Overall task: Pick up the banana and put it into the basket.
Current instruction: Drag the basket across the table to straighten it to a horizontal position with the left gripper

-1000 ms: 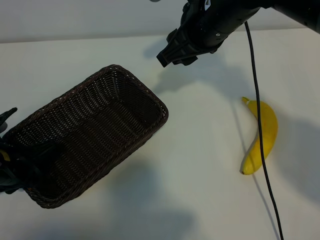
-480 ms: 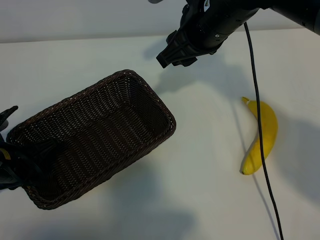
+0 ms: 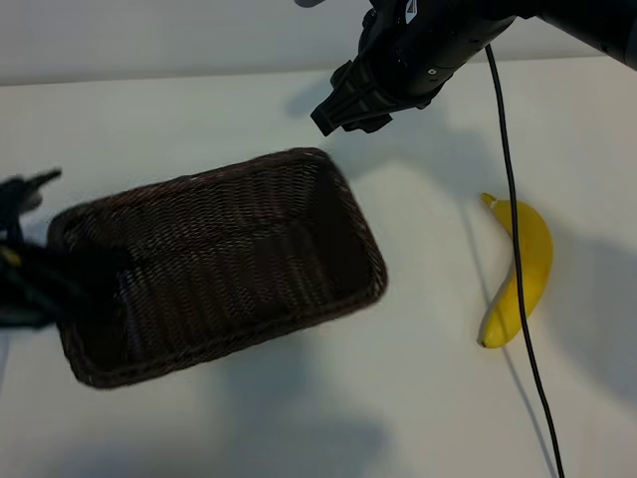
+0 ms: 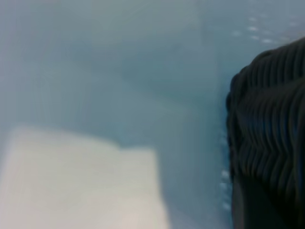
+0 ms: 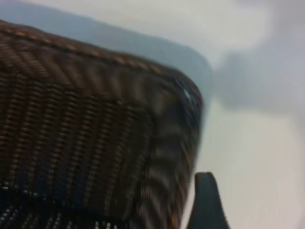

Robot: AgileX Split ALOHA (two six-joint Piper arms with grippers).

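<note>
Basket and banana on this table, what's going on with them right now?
The left gripper is at the left end of the wicker basket, which has swung round toward the banana over the last second. The banana lies untouched on the table, right of the basket, under a black cable. The right gripper hangs open above the basket's far corner.

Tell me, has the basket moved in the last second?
Yes. The basket has swung round, its far end now nearer the banana, which lies unmoved.
</note>
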